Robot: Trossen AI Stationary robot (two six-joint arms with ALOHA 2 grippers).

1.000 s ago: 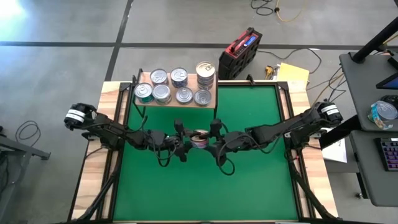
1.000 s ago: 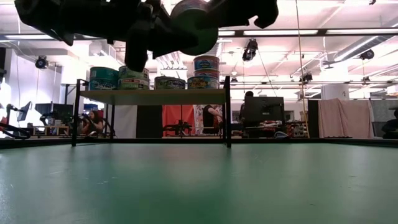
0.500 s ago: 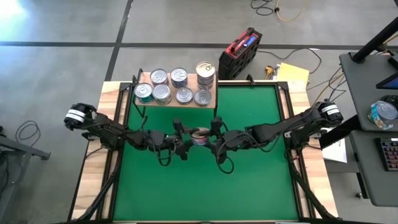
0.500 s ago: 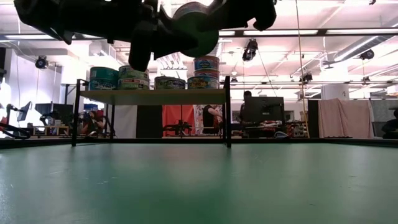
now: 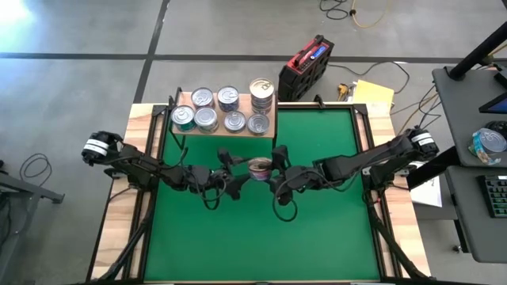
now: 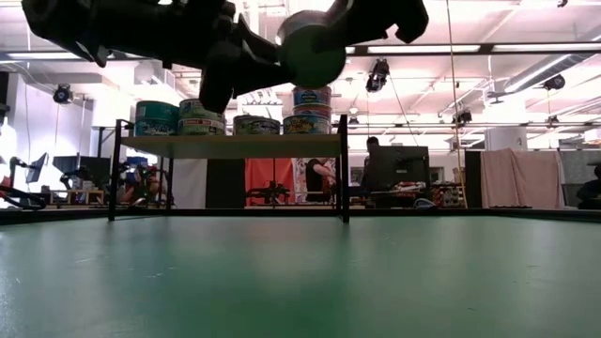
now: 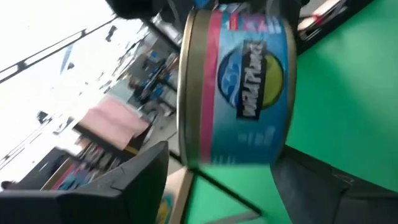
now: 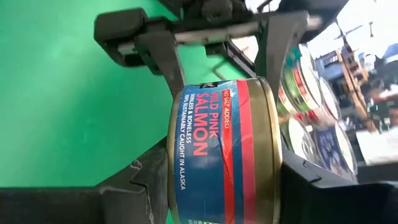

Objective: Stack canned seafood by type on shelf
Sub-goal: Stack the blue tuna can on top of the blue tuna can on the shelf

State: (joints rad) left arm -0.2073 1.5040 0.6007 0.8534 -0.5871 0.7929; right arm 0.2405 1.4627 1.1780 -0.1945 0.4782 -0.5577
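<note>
Both arms reach inward, raised above the table's middle; left gripper (image 5: 230, 173) spread wide; right gripper (image 5: 272, 169) clamped.

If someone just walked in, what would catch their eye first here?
A blue pink-salmon can held in mid-air above the green mat, clamped by the right gripper, with the left gripper open beside it. Behind, more tins sit on the shelf, one short stack at its right end.
</note>
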